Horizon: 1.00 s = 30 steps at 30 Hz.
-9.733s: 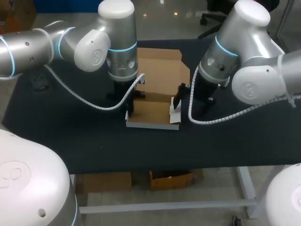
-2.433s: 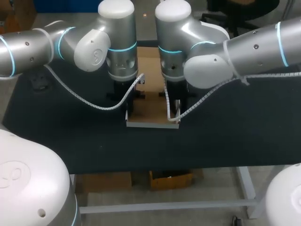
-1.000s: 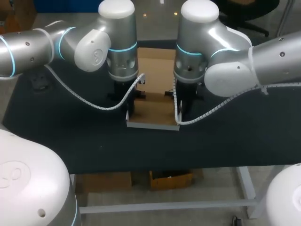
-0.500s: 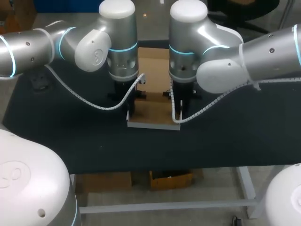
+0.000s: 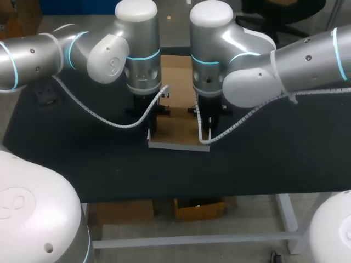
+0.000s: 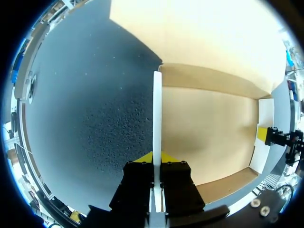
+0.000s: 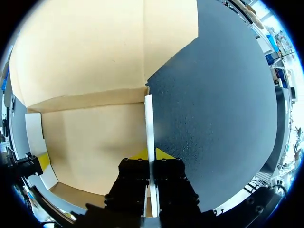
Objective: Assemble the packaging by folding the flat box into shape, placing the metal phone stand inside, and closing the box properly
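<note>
A half-folded cardboard box (image 5: 176,130) sat in the middle of the black table (image 5: 82,159), its lid flap (image 5: 176,61) lying open on the far side; the left gripper (image 6: 157,156) pinched the upright left wall (image 6: 157,114), fingers narrow on the thin card; the right gripper (image 7: 150,153) likewise clamped the right wall (image 7: 148,123); over the last ten seconds the right arm (image 5: 247,60) had swung in from the right, while the left arm (image 5: 109,49) had stayed put.

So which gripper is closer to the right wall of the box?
Right. The right gripper has its fingers pinched on the right wall itself. The left gripper is across the box floor, pinched on the left wall.
</note>
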Each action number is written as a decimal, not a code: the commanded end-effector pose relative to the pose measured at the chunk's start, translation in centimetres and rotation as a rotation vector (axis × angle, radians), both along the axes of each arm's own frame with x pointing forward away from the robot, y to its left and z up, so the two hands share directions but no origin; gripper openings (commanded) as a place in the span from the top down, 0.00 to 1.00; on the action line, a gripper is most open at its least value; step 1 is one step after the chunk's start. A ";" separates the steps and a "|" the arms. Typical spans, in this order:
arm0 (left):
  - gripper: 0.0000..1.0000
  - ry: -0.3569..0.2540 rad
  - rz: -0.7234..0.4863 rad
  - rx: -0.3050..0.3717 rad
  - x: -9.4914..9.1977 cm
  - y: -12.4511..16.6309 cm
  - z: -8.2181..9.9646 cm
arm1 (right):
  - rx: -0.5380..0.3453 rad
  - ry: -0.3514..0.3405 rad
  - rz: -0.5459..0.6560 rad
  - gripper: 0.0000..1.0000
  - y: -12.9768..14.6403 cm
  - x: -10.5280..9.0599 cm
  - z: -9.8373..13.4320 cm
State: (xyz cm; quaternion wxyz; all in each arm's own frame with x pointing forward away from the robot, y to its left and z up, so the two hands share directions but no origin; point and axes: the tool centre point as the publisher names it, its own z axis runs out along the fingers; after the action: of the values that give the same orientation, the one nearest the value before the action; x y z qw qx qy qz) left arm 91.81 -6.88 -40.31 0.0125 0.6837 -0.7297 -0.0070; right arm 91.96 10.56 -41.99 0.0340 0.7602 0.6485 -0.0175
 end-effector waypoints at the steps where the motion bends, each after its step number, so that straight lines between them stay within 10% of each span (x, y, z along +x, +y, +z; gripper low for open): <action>1: 1.00 -0.001 0.000 0.005 0.0 0.1 0.1 | -0.128 -0.032 -0.098 1.00 0.9 -0.2 -0.7; 30: 1.00 -0.001 0.000 0.005 0.0 0.1 0.1 | -0.257 -0.077 -0.145 1.00 0.1 0.8 -1.9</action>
State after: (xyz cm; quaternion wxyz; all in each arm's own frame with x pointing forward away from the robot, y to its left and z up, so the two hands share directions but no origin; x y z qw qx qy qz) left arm 91.80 -6.90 -40.31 0.0126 0.6837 -0.7296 -0.0070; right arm 92.59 10.32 -42.42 0.0782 0.7341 0.6735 -0.0357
